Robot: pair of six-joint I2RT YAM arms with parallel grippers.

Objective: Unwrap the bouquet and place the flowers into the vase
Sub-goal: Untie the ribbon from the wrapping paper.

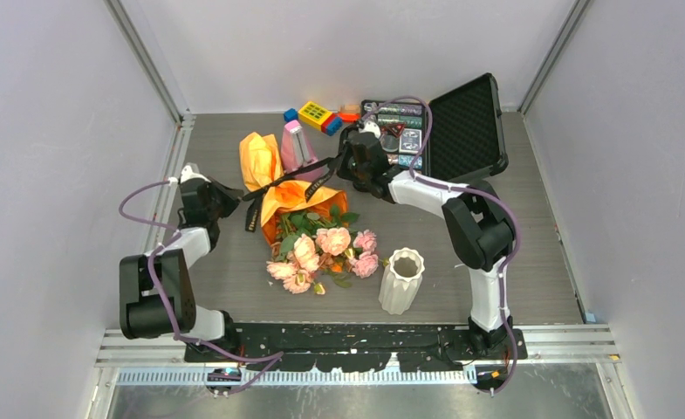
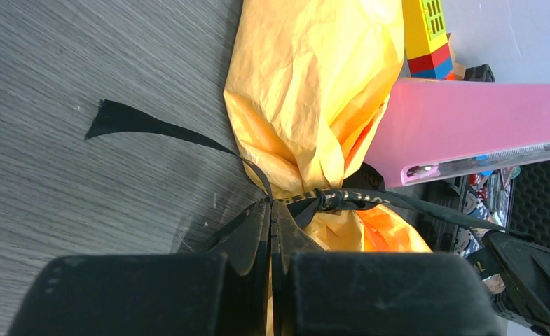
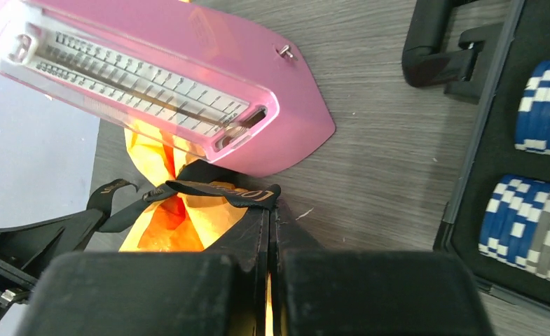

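While the surface [image 1: 530, 262] carries the bouquet [image 1: 299, 214] at its middle, blooms toward you, the vase [image 1: 401, 281] stands upright just right of them. Pink metronome [image 1: 297, 147] just beside the orange wrap. Left tool [image 2: 270, 210] and right tool [image 3: 270, 210] each pinched tight on the ribbon [image 2: 356, 199], one per side. Risk: the knot jams instead of slipping, so you drag the bundle, tip the metronome, or tear paper.

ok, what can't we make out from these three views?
- Stems of the flowers: top view, hidden inside the orange paper.
- Knot of the ribbon: left wrist view, too bunched to tell whether it is undone.
- Contents of the case: top view, partly covered by the right arm.
- Inside of the vase: top view, too small; absent from both wrist views.
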